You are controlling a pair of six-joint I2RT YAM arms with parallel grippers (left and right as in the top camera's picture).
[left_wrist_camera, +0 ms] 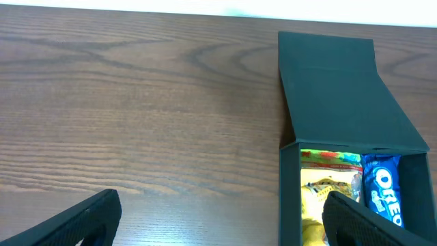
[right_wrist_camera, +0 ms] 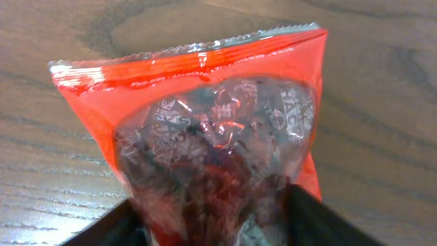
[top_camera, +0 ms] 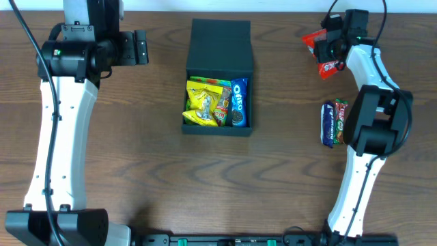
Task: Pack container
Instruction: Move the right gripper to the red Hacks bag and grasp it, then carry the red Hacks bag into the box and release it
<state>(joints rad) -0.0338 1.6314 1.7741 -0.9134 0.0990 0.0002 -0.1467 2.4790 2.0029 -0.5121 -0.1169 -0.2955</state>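
Note:
The container (top_camera: 219,41) is a matte black square box in the middle of the table, its hinged lid folded back. Inside lie yellow snack packets (top_camera: 205,102) and a blue Oreo packet (top_camera: 238,101). It also shows in the left wrist view (left_wrist_camera: 341,89). My right gripper (top_camera: 326,49) at the far right is shut on a red snack packet (right_wrist_camera: 205,130), which fills the right wrist view. My left gripper (left_wrist_camera: 218,219) is open and empty over bare wood just left of the box; in the overhead view only its arm shows.
A dark blue snack packet (top_camera: 332,123) and a red and green one lie on the table at the right, beside the right arm. The wooden table (top_camera: 150,164) runs to a pale edge at the back.

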